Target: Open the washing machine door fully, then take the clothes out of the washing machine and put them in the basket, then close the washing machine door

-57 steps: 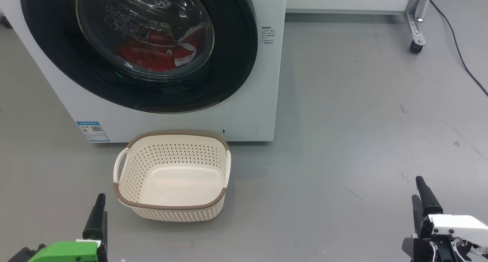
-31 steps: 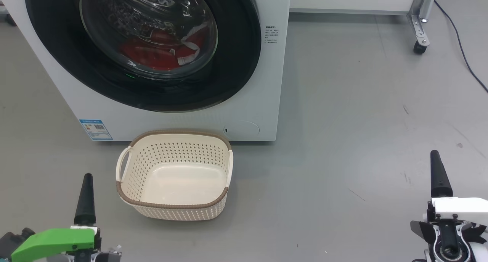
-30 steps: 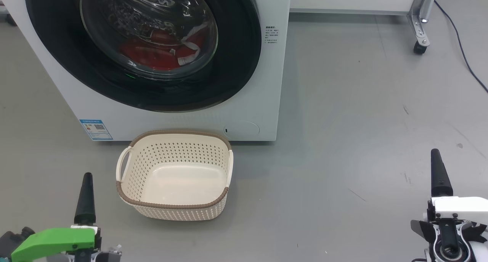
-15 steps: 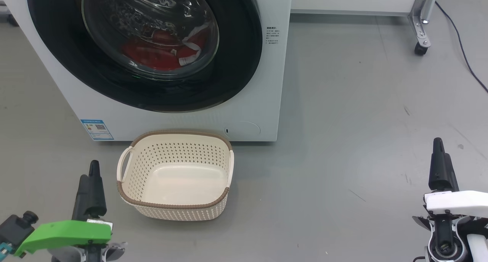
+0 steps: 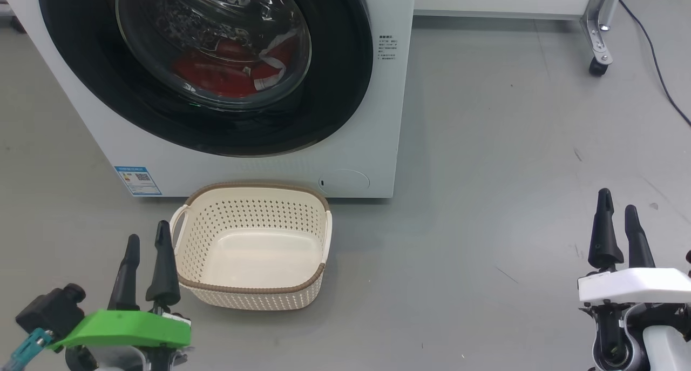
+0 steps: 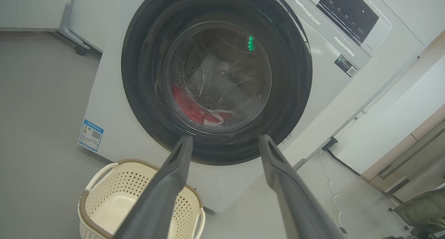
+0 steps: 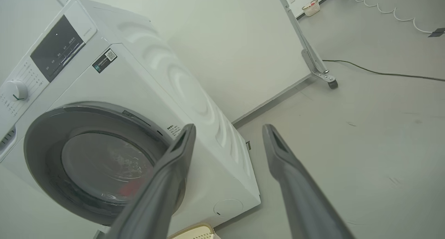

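Head view: the washing machine door [image 5: 210,52] is shut on the washing machine [image 5: 270,168], with the clothes [image 5: 216,75] behind its glass and the basket [image 5: 253,189] empty just before the machine; step 1 awaits you. Left wrist view: your left gripper [image 6: 225,138] is spread wide, empty. Right wrist view: your right gripper [image 7: 229,126] is likewise; hook the door's rim next. The floor [image 7: 347,145] beside the machine lies open.

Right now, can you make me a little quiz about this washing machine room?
1. True or false: the washing machine door is shut.
2. What main colour are the clothes behind the glass?
3. The basket on the floor is: A) full of clothes, B) empty, C) tipped over.

Key: 1 true. 2 red. 3 B.
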Controlling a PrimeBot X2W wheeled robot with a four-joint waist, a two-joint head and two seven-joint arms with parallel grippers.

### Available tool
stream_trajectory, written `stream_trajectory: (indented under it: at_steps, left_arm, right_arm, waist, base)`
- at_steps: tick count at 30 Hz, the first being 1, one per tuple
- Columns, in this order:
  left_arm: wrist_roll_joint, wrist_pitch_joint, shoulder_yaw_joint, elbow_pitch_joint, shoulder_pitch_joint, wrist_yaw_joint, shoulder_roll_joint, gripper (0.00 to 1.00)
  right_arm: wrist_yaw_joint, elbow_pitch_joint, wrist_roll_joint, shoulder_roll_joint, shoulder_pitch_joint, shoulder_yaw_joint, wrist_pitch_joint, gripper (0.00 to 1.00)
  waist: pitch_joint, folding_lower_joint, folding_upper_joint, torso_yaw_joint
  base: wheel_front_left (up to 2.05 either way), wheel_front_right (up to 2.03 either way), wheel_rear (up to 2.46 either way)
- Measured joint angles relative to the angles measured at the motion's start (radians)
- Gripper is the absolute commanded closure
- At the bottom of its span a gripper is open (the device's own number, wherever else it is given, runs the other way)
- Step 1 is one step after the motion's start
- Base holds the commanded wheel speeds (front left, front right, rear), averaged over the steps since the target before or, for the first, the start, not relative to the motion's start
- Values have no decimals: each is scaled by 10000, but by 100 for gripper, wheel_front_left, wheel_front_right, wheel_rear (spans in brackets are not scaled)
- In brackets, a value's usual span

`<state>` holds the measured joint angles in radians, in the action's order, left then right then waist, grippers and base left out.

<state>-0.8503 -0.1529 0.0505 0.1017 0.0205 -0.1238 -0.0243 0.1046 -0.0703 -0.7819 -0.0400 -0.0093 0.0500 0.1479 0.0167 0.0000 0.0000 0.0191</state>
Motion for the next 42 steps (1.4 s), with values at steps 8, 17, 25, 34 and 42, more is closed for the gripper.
stream_trajectory:
  at_steps: [8, 17, 25, 34, 42]
  left_arm:
    - [1829, -230, 291, 82, -8, 0, -31, 0]
    - [3988, -570, 662, 245, -16, 272, -67, 0]
    - [5722, -825, 1053, 548, -31, 516, -100, 0]
    - [6408, -966, 1292, 1154, -64, 798, -109, 0]
    - [6075, -991, 1298, 1549, -93, 1012, -125, 0]
  right_arm:
    - [-201, -86, 1388, -198, 156, -347, 255, 0]
    - [-385, -391, 3135, -286, 187, -878, 608, 0]
    - [-558, -679, 4510, -449, 192, -1289, 798, 0]
    - [-811, -1039, 5231, -476, 192, -1475, 865, 0]
    - [-823, -1312, 5214, -418, 189, -1490, 865, 0]
  waist:
    - [11, 0, 0, 16]
    - [11, 0, 0, 17]
    - [-7, 0, 0, 11]
    - [-17, 0, 0, 10]
    - [-56, 0, 0, -9]
  base:
    - [0, 0, 0]
    - [0, 0, 0]
    - [0, 0, 0]
    - [0, 0, 0]
    - [0, 0, 0]
